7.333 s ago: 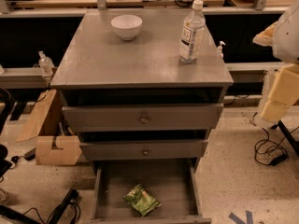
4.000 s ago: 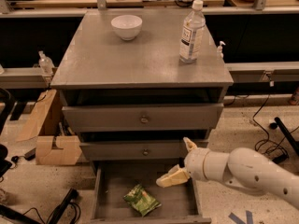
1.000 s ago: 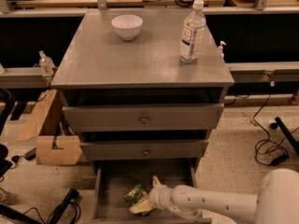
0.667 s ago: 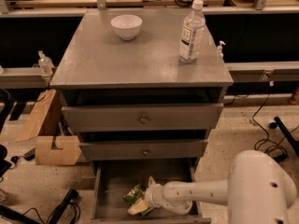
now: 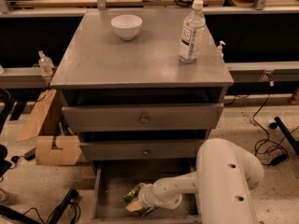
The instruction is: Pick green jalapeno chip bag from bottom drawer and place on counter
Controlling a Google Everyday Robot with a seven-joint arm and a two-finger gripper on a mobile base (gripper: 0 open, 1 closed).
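Observation:
The green jalapeno chip bag (image 5: 133, 192) lies on the plank floor of the open bottom drawer (image 5: 110, 190), left of middle. My gripper (image 5: 136, 204) reaches into the drawer from the right on a white arm (image 5: 224, 181) and sits right on the bag, covering most of it. Only the bag's upper left corner and a strip at its lower edge show. The counter (image 5: 135, 55) is the grey top of the cabinet above.
A white bowl (image 5: 126, 26) and a clear water bottle (image 5: 192, 31) stand on the counter. Two knobbed drawers (image 5: 142, 119) are above the open one. A cardboard box (image 5: 51, 139) and cables lie on the floor at left, more cables at right.
The arm swung in from the right and came down into the bottom drawer. The gripper moved left onto the bag, and the arm's elbow now fills the lower right.

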